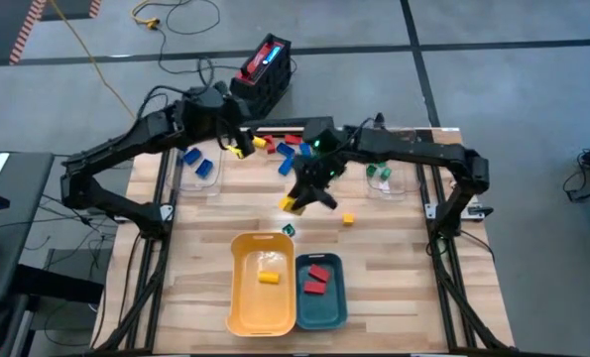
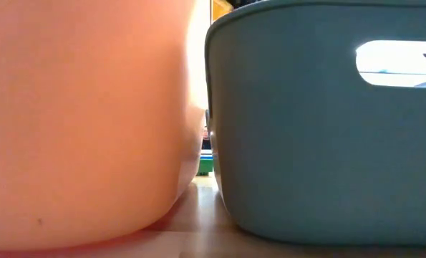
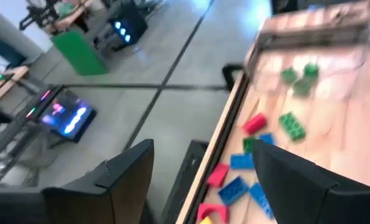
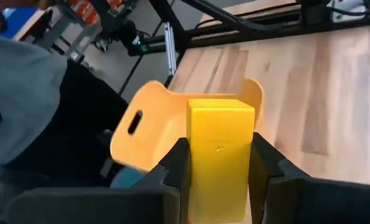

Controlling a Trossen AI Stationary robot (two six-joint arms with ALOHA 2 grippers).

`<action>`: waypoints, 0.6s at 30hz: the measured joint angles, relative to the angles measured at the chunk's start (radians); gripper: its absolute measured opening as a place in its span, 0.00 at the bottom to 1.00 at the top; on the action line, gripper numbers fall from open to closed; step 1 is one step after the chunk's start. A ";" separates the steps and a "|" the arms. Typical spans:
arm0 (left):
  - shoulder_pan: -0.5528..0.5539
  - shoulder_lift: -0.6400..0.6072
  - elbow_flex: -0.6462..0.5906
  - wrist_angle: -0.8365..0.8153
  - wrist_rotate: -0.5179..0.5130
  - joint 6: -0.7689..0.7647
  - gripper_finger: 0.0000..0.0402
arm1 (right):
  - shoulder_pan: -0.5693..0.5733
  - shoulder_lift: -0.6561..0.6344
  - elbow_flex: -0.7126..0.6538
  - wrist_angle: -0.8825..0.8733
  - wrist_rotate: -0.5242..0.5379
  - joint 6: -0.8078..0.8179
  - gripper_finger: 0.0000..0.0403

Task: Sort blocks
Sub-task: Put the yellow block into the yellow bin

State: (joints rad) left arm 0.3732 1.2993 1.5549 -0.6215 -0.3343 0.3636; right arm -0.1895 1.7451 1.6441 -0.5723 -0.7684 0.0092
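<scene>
My right gripper (image 1: 296, 198) hangs over the middle of the table, shut on a yellow block (image 4: 220, 143); the yellow tray (image 4: 172, 118) lies beyond it. My left gripper (image 3: 203, 155) is open and hovers near the table's far edge (image 1: 237, 147), beside a loose pile of red, blue and yellow blocks (image 1: 278, 147). That pile (image 3: 244, 171) shows past its fingers, resting flat on the wood. One yellow block (image 1: 348, 218) and a green one (image 1: 289, 230) lie loose on the table. My right gripper pinches the yellow block by its two opposite side faces (image 4: 197, 174), one finger on each. The fingers come slanting down from above. The block is lifted clear of the table and sticks out past the fingertips.
The yellow tray (image 1: 263, 283) holds a yellow block, and the teal tray (image 1: 320, 293) beside it holds red ones. One clear container (image 1: 197, 164) holds blue blocks, the other (image 1: 379, 177) green ones. In the low view both tray walls (image 2: 320, 143) fill the picture.
</scene>
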 joint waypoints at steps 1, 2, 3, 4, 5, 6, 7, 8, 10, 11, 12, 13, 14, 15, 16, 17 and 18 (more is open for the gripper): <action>0.000 -0.012 0.002 -0.001 0.011 0.004 0.64 | 0.026 0.011 0.000 0.034 0.029 0.016 0.24; 0.000 -0.025 0.003 -0.003 0.019 0.016 0.63 | 0.055 0.024 0.000 0.062 0.069 0.025 0.24; 0.000 -0.041 0.003 -0.012 0.025 0.029 0.63 | 0.084 0.039 0.004 0.083 0.115 0.026 0.24; 0.000 -0.055 0.003 -0.026 0.042 0.035 0.62 | 0.114 0.056 0.013 0.101 0.174 0.028 0.24; 0.000 -0.066 0.003 -0.039 0.062 0.036 0.61 | 0.140 0.074 0.026 0.110 0.233 0.029 0.24; -0.001 -0.076 0.004 -0.050 0.080 0.026 0.61 | 0.164 0.094 0.040 0.118 0.284 0.031 0.24; 0.000 -0.084 0.004 -0.061 0.094 0.012 0.60 | 0.186 0.114 0.056 0.128 0.328 0.038 0.24; 0.000 -0.089 0.004 -0.072 0.104 -0.005 0.60 | 0.204 0.137 0.069 0.142 0.362 0.049 0.24; -0.002 -0.098 0.004 -0.083 0.114 -0.027 0.60 | 0.232 0.191 0.092 0.164 0.388 0.089 0.24; -0.006 -0.103 0.004 -0.084 0.119 -0.035 0.60 | 0.243 0.222 0.108 0.166 0.396 0.115 0.24; -0.011 -0.107 0.004 -0.086 0.120 -0.040 0.60 | 0.254 0.254 0.123 0.160 0.404 0.145 0.24; -0.016 -0.110 0.004 -0.085 0.120 -0.043 0.60 | 0.266 0.284 0.141 0.147 0.408 0.179 0.24; -0.020 -0.112 0.004 -0.082 0.120 -0.043 0.60 | 0.277 0.312 0.161 0.131 0.419 0.211 0.24; -0.021 -0.115 0.004 -0.082 0.120 -0.039 0.60 | 0.285 0.338 0.183 0.105 0.437 0.241 0.24; -0.022 -0.116 0.003 -0.082 0.120 -0.033 0.60 | 0.293 0.358 0.210 0.075 0.457 0.267 0.24; -0.022 -0.117 0.003 -0.076 0.120 -0.030 0.60 | 0.301 0.375 0.237 0.040 0.477 0.283 0.24; -0.021 -0.122 0.003 -0.068 0.120 -0.029 0.60 | 0.310 0.393 0.264 0.003 0.499 0.299 0.24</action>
State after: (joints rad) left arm 0.3517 1.1776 1.5581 -0.6900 -0.2146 0.3344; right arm 0.1203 2.1377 1.9084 -0.5691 -0.2691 0.3081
